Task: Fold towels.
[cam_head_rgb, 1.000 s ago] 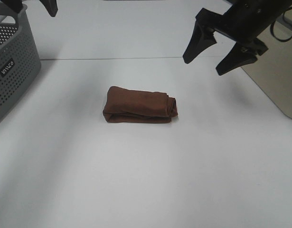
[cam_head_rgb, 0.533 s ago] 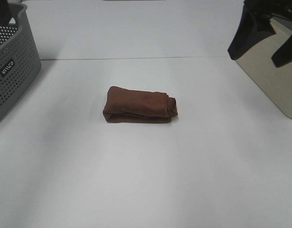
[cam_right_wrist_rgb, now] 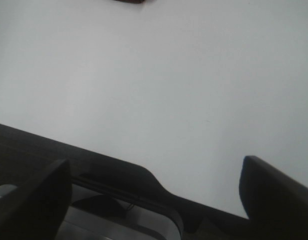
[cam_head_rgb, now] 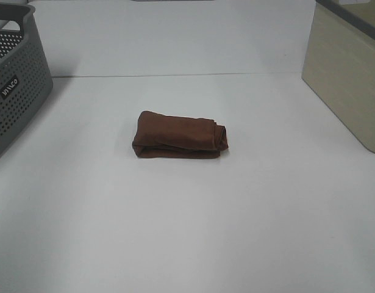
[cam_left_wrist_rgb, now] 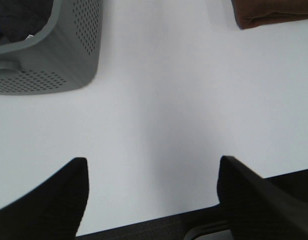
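The left gripper (cam_left_wrist_rgb: 151, 192) has its jaws partly open with nothing between them, hanging over bare table (cam_head_rgb: 187, 232) near its front edge; the right gripper (cam_right_wrist_rgb: 154, 192) is spread wide and empty above the table's near edge. Neither shows in the high view. The towel (cam_head_rgb: 180, 143) lies folded into a compact bundle near the middle of the table, resting flat, well apart from both grippers; only a corner of it shows in each wrist view. Judging from this, the folding looks done or nearly so, and the arms seem to be parked clear. If another fold is wanted, each gripper should come down at one short end and pinch every layer together, since the thick edge at 3 o'clock looks loosely rolled and could spring apart. A grey perforated basket (cam_head_rgb: 16, 79) stands at 10 o'clock from the towel and a beige box (cam_head_rgb: 349, 85) at 2 o'clock, both well apart, leaving approaches open.
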You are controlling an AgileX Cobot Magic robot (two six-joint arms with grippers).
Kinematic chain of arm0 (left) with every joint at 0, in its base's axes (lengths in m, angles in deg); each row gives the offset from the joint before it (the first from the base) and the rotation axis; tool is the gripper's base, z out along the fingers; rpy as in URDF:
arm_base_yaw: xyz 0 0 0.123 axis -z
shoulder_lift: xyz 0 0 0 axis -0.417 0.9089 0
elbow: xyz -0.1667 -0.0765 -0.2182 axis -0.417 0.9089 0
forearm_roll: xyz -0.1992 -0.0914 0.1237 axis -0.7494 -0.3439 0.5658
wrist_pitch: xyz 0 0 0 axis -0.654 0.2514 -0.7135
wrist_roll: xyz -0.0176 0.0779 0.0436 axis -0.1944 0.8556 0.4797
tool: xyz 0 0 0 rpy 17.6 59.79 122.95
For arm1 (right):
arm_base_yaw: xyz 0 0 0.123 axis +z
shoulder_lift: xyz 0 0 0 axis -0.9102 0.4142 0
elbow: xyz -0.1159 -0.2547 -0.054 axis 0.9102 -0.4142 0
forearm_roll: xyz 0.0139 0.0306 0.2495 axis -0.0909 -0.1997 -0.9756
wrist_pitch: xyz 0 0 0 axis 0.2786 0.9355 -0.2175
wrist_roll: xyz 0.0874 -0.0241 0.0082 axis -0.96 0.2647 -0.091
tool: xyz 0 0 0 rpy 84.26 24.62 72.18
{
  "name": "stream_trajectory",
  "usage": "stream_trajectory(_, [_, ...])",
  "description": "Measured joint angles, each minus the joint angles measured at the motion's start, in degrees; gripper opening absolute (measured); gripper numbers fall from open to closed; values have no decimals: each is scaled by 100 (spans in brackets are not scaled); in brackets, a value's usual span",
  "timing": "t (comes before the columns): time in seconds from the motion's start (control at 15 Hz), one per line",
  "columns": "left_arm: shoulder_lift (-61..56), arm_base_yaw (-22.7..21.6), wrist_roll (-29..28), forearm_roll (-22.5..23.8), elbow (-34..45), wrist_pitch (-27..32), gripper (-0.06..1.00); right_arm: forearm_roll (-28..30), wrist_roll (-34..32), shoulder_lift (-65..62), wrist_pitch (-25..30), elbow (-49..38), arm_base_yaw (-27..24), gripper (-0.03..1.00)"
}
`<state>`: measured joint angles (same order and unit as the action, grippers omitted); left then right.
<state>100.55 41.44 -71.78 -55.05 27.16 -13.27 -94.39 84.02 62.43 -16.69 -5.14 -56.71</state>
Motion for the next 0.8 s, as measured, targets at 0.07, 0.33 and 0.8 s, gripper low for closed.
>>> stream_trajectory(0.07, [-584,0,69,-29,315,0,69,63,0,-550,0,-304,0,85])
stream_trajectory(0.33, [-2527,0,739,-309,1358,23,69,241,6,-2252,0,-1140,0,85])
stream_trajectory(0.8, [-4074,0,1776,-1175,2532,-607,69,493,63,-3965,-344,-1862,0,85])
